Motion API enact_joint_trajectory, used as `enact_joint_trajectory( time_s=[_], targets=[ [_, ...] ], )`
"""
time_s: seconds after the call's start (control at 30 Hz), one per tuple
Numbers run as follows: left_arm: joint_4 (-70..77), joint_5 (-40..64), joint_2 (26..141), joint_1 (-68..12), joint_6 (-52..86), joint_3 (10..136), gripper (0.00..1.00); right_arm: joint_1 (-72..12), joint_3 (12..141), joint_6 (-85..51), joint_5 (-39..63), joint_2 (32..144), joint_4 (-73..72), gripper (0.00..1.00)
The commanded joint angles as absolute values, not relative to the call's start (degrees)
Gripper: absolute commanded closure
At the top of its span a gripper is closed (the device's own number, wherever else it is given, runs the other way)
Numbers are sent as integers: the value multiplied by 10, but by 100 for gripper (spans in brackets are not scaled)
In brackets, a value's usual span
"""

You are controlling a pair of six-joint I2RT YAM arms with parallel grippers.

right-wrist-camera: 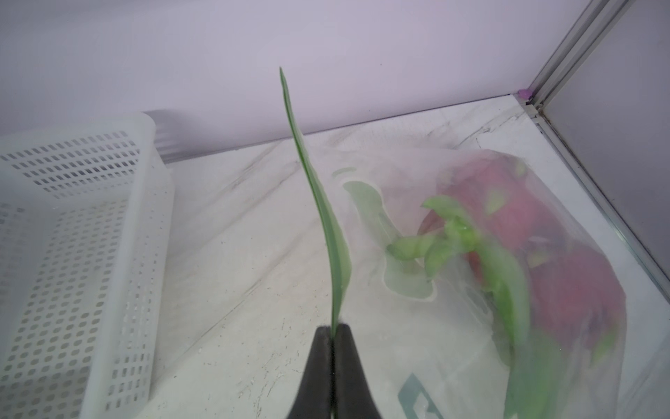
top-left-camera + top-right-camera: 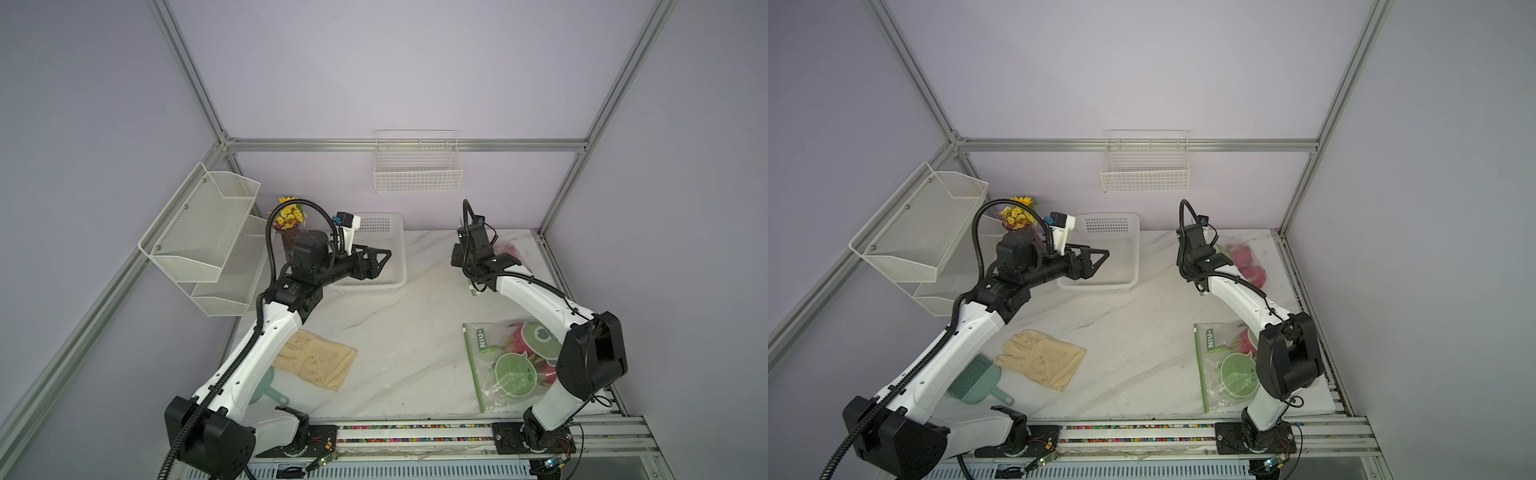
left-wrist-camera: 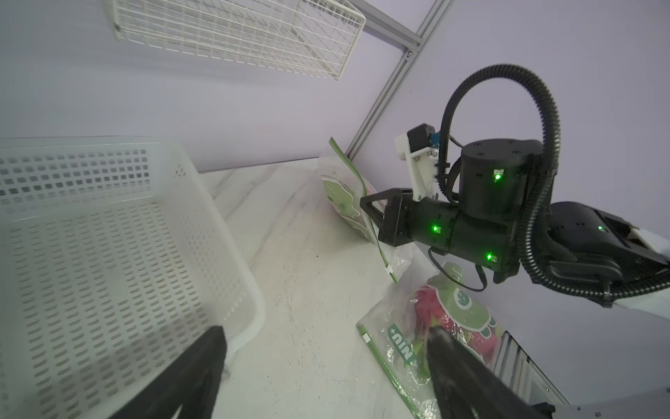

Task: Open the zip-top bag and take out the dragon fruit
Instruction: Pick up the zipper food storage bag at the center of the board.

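Right pincer [image 1: 333, 328] nips the zip-top bag [image 1: 380, 225] by its green edge; left pincer [image 3: 326, 331] gapes, empty.

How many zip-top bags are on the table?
2: the far bag at the right rear corner, its green edge pinched by the right gripper; the near bag flat at the front right.

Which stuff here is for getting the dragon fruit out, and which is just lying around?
For the job: far zip-top bag, near zip-top bag, dragon fruit inside both, right end effector pinching the far bag.
Just lying about: white basket, glove, green dustpan, flowers, wire basket, mesh shelf.
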State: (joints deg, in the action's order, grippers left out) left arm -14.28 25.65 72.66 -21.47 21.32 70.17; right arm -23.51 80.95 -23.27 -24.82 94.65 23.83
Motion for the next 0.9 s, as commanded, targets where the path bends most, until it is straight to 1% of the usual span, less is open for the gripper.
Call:
enact_joint_trajectory(
  time_s=[0.0,0.2,0.23,0.47,0.53,0.7,0.87],
  targets=[
    [-101,234,748,-256,193,724,13,-233,831,-272,-238,908,247,100],
    [-67,195,804,-346,179,744,13,-227,849,-317,-226,859,247,100],
    [-54,188,827,-357,177,742,14,-227,852,-324,-225,853,246,100],
    [82,124,866,-436,153,712,14,-224,875,-380,-209,819,236,100],
    [101,109,874,-454,135,713,15,-224,873,-399,-203,809,226,100],
    [120,95,894,-473,125,720,15,-223,833,-464,-174,773,173,100],
    [115,82,895,-473,109,711,15,-222,755,-550,-151,730,97,100]
  ],
)
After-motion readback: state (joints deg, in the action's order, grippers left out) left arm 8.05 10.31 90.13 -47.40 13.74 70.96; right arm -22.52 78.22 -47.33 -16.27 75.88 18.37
